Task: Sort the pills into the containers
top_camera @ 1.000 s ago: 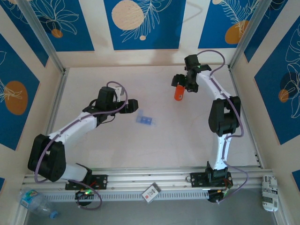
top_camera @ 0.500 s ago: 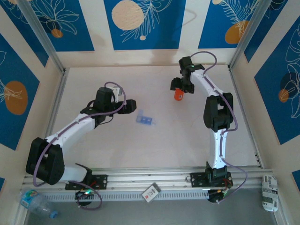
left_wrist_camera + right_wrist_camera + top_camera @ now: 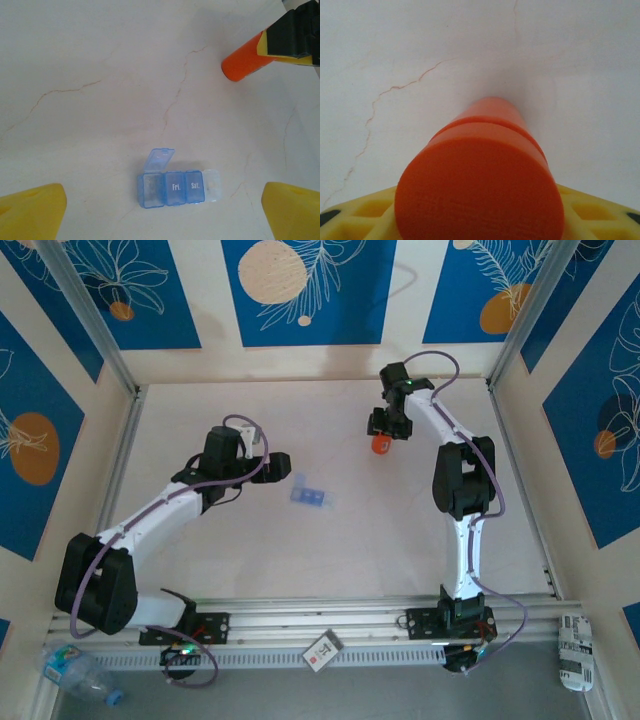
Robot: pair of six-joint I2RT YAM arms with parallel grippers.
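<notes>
Showing containers point(image 3: 172, 187) marked Fri., Sat. (left wrist), right fingers point(image 3: 600, 210) flanking bottle point(image 3: 480, 185)

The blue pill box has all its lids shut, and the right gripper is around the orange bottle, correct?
Not all: the lid at one end of the blue pill box stands open, as the left wrist view shows. The right gripper is around the orange bottle.

A robot lab cell. Blue leaf-printed wall panels point(image 3: 340, 310) box in a pale marble-patterned tabletop point(image 3: 330, 560). A silver aluminium rail point(image 3: 330, 612) at the bottom carries two white arms point(image 3: 160, 508).
</notes>
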